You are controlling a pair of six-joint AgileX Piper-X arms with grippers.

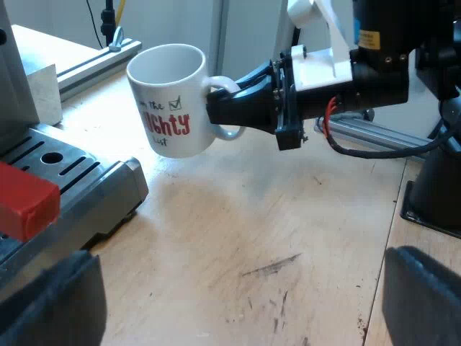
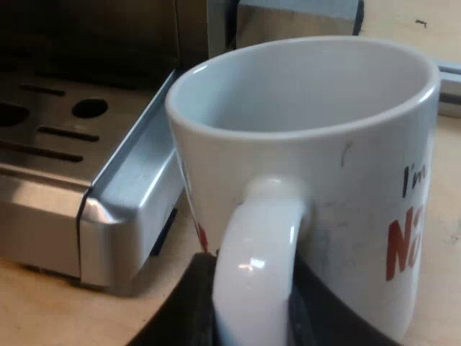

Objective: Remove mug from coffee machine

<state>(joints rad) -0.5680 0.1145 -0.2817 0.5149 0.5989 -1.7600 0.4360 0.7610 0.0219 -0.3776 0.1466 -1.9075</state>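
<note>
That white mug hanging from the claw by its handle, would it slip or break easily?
Probably stiff and fairly heavy: the mug looks like thick glazed ceramic. Its glossy handle may be slippery, so held there alone by the right claw, it could tilt. Likely breakable if dropped on the wooden table.

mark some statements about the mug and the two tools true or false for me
1. The right tool grips the mug by its handle. True.
2. The mug stands on the drip tray. False: it is held beside the tray, over the wooden table.
3. The mug is full of coffee. False: its inside looks empty.
4. The left tool has its fingers apart with nothing between them. True.
5. The mug bears red lettering. True.
</note>
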